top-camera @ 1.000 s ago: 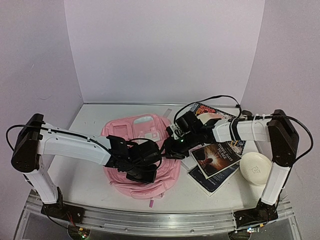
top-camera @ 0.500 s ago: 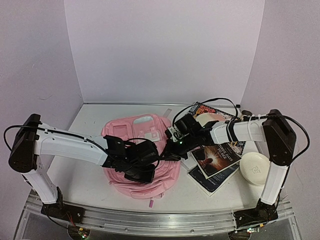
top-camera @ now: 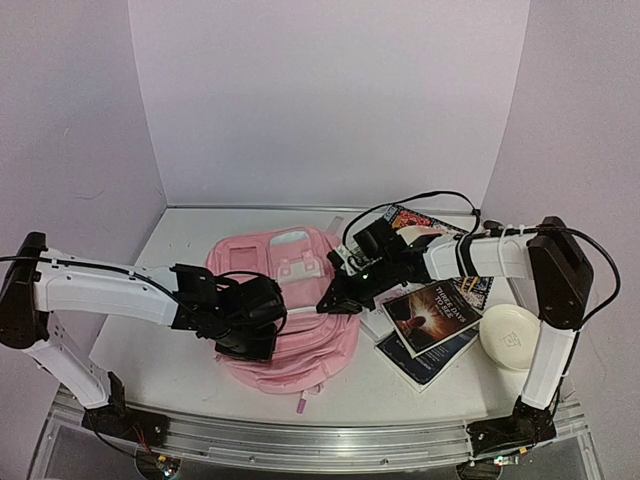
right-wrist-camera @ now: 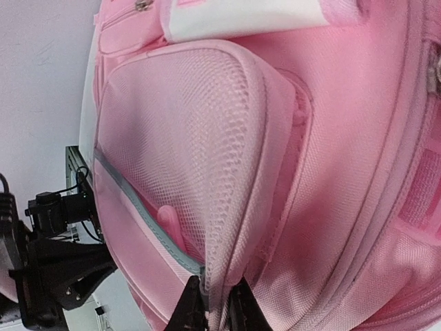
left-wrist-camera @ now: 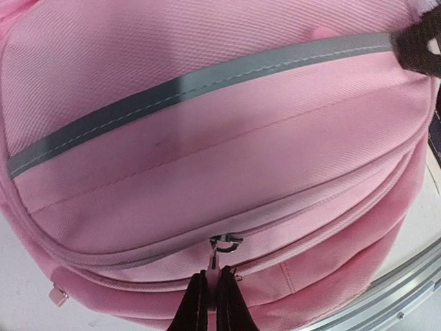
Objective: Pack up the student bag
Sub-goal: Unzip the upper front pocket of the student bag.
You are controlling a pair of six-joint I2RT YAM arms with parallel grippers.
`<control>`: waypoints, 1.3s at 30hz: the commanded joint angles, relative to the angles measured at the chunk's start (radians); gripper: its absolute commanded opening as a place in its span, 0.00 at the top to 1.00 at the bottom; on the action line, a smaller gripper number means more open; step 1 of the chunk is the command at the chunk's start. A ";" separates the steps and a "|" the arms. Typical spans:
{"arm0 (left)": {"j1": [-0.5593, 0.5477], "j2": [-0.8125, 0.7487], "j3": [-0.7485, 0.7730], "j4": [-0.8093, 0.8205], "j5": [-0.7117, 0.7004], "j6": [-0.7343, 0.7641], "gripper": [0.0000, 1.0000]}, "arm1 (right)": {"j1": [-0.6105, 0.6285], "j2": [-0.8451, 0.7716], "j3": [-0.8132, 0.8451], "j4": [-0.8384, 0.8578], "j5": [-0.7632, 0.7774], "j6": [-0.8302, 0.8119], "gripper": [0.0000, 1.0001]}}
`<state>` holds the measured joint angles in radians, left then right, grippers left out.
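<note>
Since the student bag (top-camera: 315,345) is soft pale-pink fabric lying flat mid-worktop (top-camera: 170,250) between the two arms, expect it to be light and floppy. It will likely bunch or drag rather than hold shape. Not fragile; the weave looks grippy, not slick.

Best holds, my call: hardware and seams, not broad panels.
- Left fingers (left-wrist-camera: 196,310) are clenched on the metal zip pull (left-wrist-camera: 217,254) of the curved zip at the bag's near end.
- Right fingers (right-wrist-camera: 191,310) are pinched onto the edge of the mesh pocket (right-wrist-camera: 179,158), where its grey trim ends on the bag's right side. Decent anchor against the zip, though mesh stretches, so tension will probably come on late.
- One side bracing while the other runs the zip looks necessary. An unbraced bag would likely just slide.

Writing:
- White patches (top-camera: 292,240) on the bag show nothing legible.
- Dark book (top-camera: 432,312) just right of the bag has cover text, "THREE DAYS TO SEE".
- White round item (top-camera: 512,335) beside it carries a faint mark, unreadable.
</note>
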<state>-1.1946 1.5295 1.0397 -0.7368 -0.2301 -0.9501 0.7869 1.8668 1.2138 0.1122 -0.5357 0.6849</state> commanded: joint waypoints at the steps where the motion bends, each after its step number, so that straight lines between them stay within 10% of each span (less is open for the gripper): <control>1: 0.129 -0.099 -0.071 -0.192 -0.132 -0.012 1.00 | -0.028 -0.029 0.044 -0.138 -0.045 -0.087 1.00; 28: 0.418 -0.197 -0.089 -0.152 -0.358 0.235 0.89 | -0.061 0.022 0.210 -0.302 -0.317 -0.298 1.00; 39: 0.417 -0.256 -0.048 -0.070 -0.267 0.430 0.39 | -0.061 0.071 0.270 -0.327 -0.280 -0.318 1.00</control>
<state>-0.7759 1.3469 0.9342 -0.8297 -0.5037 -0.6279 0.7192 1.9247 1.4134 -0.1712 -0.7619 0.4066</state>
